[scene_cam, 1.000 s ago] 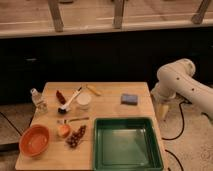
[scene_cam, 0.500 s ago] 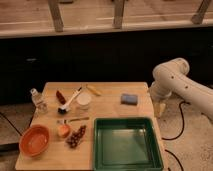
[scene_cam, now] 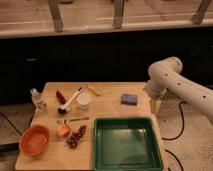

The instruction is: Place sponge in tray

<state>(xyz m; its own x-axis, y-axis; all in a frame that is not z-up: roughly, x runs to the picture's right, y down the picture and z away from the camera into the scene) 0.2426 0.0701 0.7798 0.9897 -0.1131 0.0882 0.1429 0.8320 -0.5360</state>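
The green tray (scene_cam: pixel 96 145) sits at the front right of the bench (scene_cam: pixel 110 106), with an orange bowl (scene_cam: pixel 35 140) at the front left. Beyond the tray's far rim the sponge (scene_cam: pixel 129 99) lies flat on the wood. Just right of it the claw (scene_cam: pixel 155 106) hangs pointing down; spread or pressed together, I cannot tell

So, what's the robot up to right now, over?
Gripper at table's right edge, right of sponge, apart from it. Sponge on table, behind tray. Cup well left.
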